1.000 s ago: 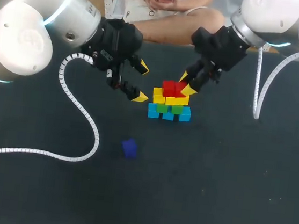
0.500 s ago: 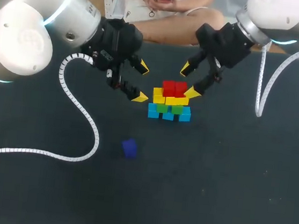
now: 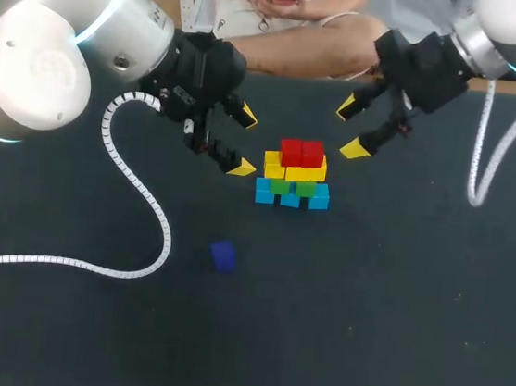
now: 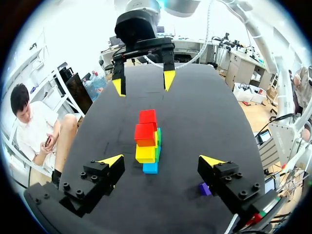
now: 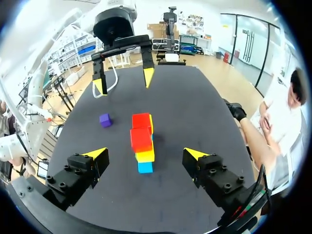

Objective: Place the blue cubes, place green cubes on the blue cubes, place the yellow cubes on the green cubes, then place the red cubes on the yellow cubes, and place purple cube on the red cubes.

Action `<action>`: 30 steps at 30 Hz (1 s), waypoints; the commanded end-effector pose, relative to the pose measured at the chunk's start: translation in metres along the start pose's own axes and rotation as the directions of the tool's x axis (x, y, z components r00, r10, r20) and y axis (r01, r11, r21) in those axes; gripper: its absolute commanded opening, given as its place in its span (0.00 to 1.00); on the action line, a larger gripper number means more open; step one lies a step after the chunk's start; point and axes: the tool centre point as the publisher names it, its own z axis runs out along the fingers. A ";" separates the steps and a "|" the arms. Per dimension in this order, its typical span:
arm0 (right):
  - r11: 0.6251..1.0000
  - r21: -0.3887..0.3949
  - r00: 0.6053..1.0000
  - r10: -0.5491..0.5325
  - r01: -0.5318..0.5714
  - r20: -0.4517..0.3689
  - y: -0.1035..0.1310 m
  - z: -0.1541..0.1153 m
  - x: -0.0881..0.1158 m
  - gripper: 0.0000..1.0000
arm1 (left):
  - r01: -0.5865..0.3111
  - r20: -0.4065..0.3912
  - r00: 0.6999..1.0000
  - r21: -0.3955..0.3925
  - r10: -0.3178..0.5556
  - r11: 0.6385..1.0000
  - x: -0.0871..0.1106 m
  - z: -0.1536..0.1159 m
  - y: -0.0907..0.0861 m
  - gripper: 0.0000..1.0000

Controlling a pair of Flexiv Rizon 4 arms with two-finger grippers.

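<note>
Left gripper (image 3: pixel 244 141) and right gripper (image 3: pixel 351 129), fingers spread and empty, flank the stack (image 3: pixel 296 173) topped by red cubes (image 3: pixel 301 152); the purple cube (image 3: pixel 223 255) lies nearer, apart.

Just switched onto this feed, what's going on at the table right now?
The stack is nearly done: blue cubes at the base, then green cubes, yellow cubes and red cubes on top. The purple cube lies alone on the table, apart from the stack, not yet placed. The left tool hangs open and empty beside the stack. The right tool is open and empty too, off the stack's far side.
</note>
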 end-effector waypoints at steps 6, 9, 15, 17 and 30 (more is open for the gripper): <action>0.999 0.043 0.999 0.029 -0.031 0.040 0.010 -0.020 0.016 1.00 | -0.003 0.003 1.000 0.002 0.003 1.000 0.001 0.000 0.001 1.00; 0.998 0.051 0.998 0.039 -0.042 0.050 0.011 -0.024 0.018 1.00 | -0.003 0.003 1.000 0.002 0.003 1.000 0.001 0.000 0.001 1.00; 0.995 0.052 0.993 0.076 -0.081 0.085 0.013 -0.031 0.022 1.00 | -0.003 0.003 1.000 0.002 0.003 1.000 0.001 0.000 0.001 1.00; 0.995 0.056 0.993 0.078 -0.083 0.089 0.015 -0.034 0.023 1.00 | -0.003 0.003 1.000 0.002 0.003 1.000 0.001 0.000 0.001 1.00; 0.994 0.029 0.990 0.102 -0.106 0.096 0.020 -0.039 0.024 1.00 | -0.003 0.003 1.000 0.002 0.003 1.000 0.001 0.000 0.001 1.00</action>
